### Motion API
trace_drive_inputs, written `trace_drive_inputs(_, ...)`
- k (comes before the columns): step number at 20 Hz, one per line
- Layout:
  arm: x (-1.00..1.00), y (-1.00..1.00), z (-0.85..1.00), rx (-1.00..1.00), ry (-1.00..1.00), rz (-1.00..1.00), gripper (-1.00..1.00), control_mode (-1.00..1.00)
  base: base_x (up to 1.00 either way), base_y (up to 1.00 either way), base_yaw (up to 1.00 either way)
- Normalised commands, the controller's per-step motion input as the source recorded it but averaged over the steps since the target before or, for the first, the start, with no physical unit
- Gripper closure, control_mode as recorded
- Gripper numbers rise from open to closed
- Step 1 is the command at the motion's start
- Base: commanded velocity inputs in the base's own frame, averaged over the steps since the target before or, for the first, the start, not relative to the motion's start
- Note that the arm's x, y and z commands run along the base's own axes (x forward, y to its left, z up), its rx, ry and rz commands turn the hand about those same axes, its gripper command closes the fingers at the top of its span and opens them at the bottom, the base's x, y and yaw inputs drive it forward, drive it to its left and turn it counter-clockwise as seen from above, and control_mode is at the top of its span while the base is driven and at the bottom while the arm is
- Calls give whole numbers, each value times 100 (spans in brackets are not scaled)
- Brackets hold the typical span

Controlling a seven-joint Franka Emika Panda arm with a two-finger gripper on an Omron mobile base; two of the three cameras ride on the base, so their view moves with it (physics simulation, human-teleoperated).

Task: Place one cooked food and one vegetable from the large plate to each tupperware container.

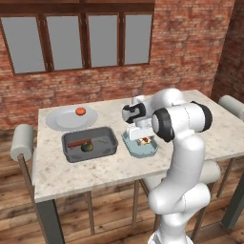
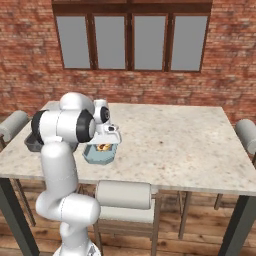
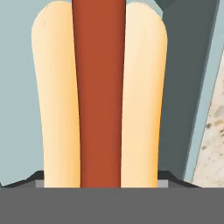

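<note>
Brick kitchen, marble table point(image 1: 57, 176). My gripper point(image 1: 143, 139) is down in the light-blue tub point(image 1: 138, 148) with the hot dog point(image 3: 99, 96) lying between my spread fingers; can't tell if I'm gripping or have let go. Dark-grey tub point(image 1: 89, 143), left of the blue one, has the sausage point(image 1: 78, 142) and green ball point(image 1: 86, 147). Tomato point(image 1: 80, 111) sits on the plate point(image 1: 61, 121) behind it, so I'd say that's next. No readable writing anywhere.

Left and right base views are looking forward and down from behind the arm, sharing the table point(image 1: 119, 167); hand view is pressing close above the hot dog point(image 3: 98, 96) in the light-blue tub point(image 3: 17, 109).
</note>
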Motion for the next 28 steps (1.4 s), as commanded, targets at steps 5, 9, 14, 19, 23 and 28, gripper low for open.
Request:
trace_drive_inputs(5,5,0,-37,0,-14,0,100,-100,0,0,0)
trace_drive_inputs(9,3,0,-13,0,-13,0,100,-100,0,0,0)
trace_drive_inputs(14,0,0,0,0,-1,0,-100,-100,0,0,0)
trace_drive_inputs(19,0,0,4,-1,0,0,-100,-100,0,0,0)
trace_drive_inputs(23,-1,2,36,-12,0,0,-100,-100,0,0,0)
trace_drive_inputs(28,-11,3,73,-2,0,0,-100,-100,0,0,0)
